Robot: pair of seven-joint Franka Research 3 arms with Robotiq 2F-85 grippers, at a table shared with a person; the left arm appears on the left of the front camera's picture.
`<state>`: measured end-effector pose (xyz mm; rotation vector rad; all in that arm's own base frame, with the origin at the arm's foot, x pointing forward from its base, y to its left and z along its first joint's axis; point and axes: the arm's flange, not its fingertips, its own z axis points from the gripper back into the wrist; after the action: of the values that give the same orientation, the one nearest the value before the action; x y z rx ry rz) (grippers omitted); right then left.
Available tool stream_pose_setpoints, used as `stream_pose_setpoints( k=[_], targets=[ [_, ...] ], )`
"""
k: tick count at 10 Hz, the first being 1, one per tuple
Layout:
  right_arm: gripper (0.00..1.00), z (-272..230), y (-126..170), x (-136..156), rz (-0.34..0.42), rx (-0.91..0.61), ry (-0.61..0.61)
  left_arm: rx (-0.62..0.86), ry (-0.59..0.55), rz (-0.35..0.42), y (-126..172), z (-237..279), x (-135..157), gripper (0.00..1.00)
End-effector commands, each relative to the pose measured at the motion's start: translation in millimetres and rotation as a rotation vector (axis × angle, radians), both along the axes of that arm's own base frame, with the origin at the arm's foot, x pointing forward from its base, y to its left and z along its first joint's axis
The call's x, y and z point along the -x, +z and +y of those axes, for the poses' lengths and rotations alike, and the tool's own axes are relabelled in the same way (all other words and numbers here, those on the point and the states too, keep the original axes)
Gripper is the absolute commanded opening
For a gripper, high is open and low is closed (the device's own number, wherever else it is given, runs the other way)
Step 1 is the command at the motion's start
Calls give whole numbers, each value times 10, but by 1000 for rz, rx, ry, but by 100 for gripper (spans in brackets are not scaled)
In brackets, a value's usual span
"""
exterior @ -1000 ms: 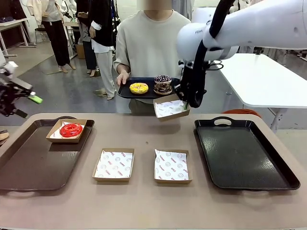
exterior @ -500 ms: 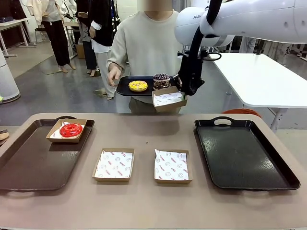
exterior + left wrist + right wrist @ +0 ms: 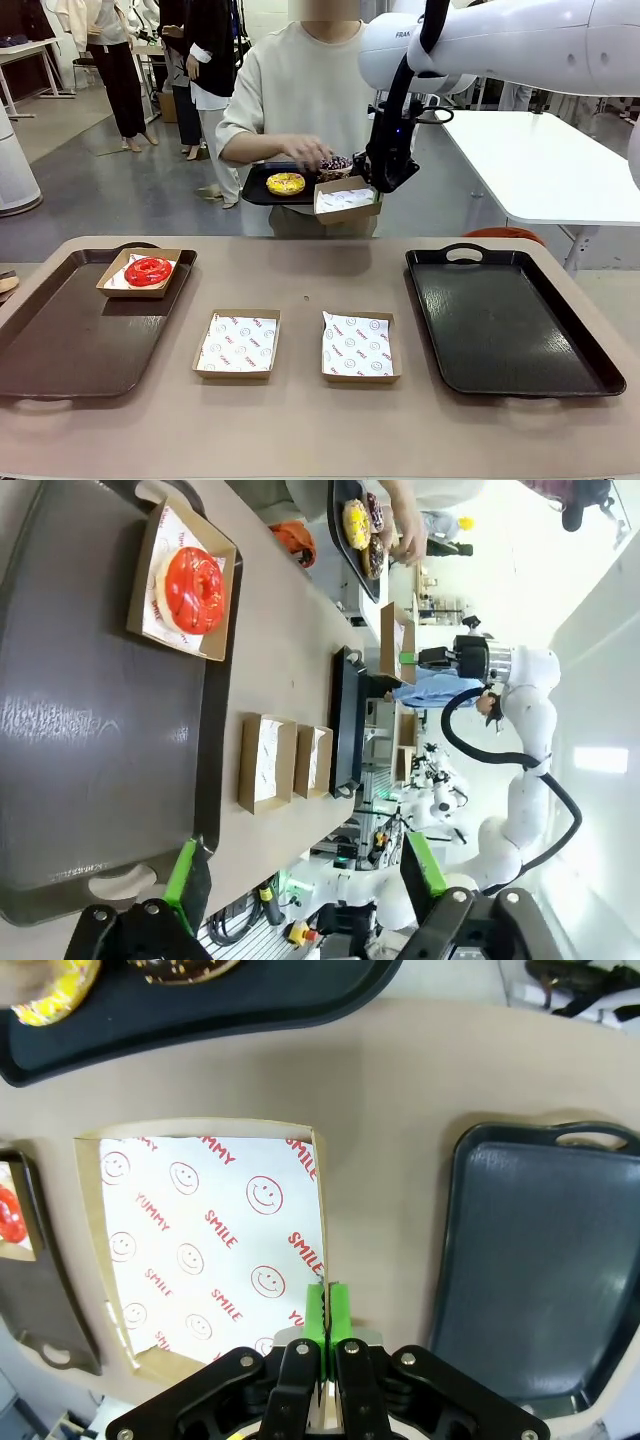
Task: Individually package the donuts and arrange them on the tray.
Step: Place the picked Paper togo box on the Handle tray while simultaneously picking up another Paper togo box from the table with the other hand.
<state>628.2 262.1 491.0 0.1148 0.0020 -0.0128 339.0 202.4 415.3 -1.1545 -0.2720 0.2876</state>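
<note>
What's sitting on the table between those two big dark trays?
Two empty paper-lined boxes, the left box and the right box, side by side; the front view shows them.

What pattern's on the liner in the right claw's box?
Liner: white, red smileys plus YUMMY and SMILE text; right wrist view shows it best.

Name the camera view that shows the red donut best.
Left wrist view: the red donut appears large and whole in its box. The front view shows the donut small; the right wrist view catches a sliver at the edge.
</note>
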Motion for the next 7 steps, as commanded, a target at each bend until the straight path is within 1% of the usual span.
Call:
stream_pose_setpoints(
  k=[1, 2, 3, 7],
  targets=[
    [0, 72, 46, -77, 12, 10, -24, 32, 30, -3, -58, 46, 44, 100],
    [0, 32, -1, -95, 12, 21, 0, 11, 24, -10, -71, 29, 19, 100],
    [0, 22, 20, -5, 0, -1, -2, 5, 14, 6, -31, 43, 33, 100],
    [0, 22, 20, -5, 0, -1, -2, 5, 14, 6, -31, 43, 33, 100]
  ],
)
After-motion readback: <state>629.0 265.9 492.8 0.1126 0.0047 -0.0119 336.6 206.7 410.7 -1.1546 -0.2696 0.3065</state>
